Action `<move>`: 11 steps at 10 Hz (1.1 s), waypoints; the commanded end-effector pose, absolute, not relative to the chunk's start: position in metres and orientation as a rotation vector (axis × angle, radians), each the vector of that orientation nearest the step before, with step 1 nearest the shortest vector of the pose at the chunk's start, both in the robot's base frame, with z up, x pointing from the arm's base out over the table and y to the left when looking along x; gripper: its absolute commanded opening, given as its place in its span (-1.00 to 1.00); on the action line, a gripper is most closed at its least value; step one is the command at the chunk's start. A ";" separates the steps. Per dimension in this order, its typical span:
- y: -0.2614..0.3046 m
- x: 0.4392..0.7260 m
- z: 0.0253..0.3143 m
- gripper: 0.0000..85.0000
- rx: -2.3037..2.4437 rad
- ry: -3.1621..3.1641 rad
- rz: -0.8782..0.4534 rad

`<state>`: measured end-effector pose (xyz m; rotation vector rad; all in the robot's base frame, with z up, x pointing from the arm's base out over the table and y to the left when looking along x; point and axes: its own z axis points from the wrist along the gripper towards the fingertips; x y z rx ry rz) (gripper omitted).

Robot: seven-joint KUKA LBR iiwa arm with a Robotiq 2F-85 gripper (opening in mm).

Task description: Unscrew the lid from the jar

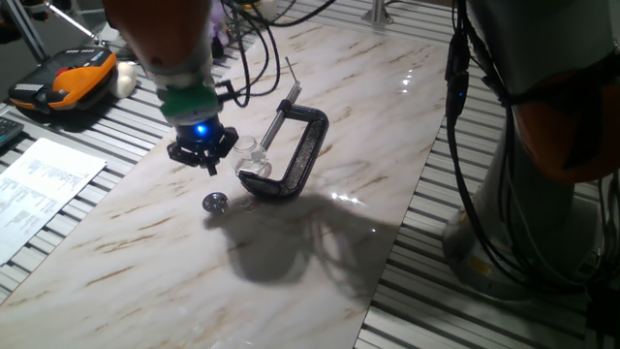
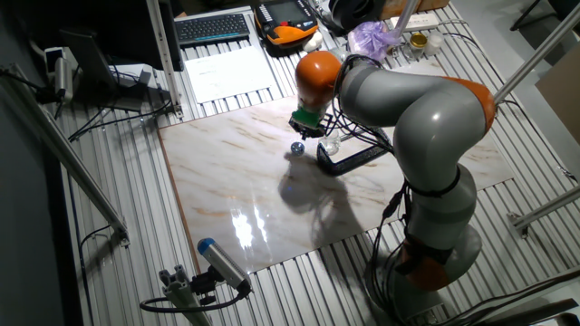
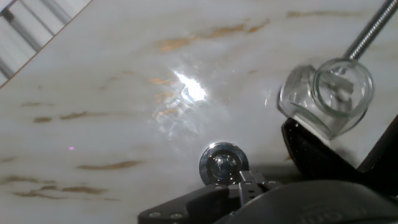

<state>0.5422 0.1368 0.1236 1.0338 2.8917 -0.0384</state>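
You see the lid (image 3: 222,163) off the jar (image 3: 326,96), lying on the tabletop (image 3: 124,74); jaws are shut and empty

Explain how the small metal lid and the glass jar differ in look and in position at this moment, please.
The lid is a shiny, opaque silvery disc; the jar is clear glass that shows what lies behind it. The lid lies alone and flat on the marble table; the jar is held in the black C-clamp, its mouth open. The lid is flat and low; the jar is taller. Both are small and round.
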 end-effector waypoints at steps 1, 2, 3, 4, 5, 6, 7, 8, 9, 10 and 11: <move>0.135 0.543 0.126 -1.00 0.801 2.966 -0.035; 0.132 0.545 0.129 -1.00 0.740 2.985 -0.041; 0.129 0.547 0.133 -1.00 0.675 3.007 -0.029; 0.125 0.549 0.137 -1.00 0.601 3.026 -0.033; 0.122 0.552 0.139 -1.00 0.546 3.039 -0.023; 0.118 0.552 0.140 -1.00 0.508 3.044 -0.004; 0.115 0.553 0.142 -1.00 0.463 3.050 0.009; 0.111 0.554 0.146 -1.00 0.427 3.054 0.029; 0.107 0.555 0.150 -1.00 0.394 3.060 0.049; 0.103 0.556 0.155 -1.00 0.385 3.067 0.060; 0.097 0.557 0.160 -1.00 0.367 3.076 0.072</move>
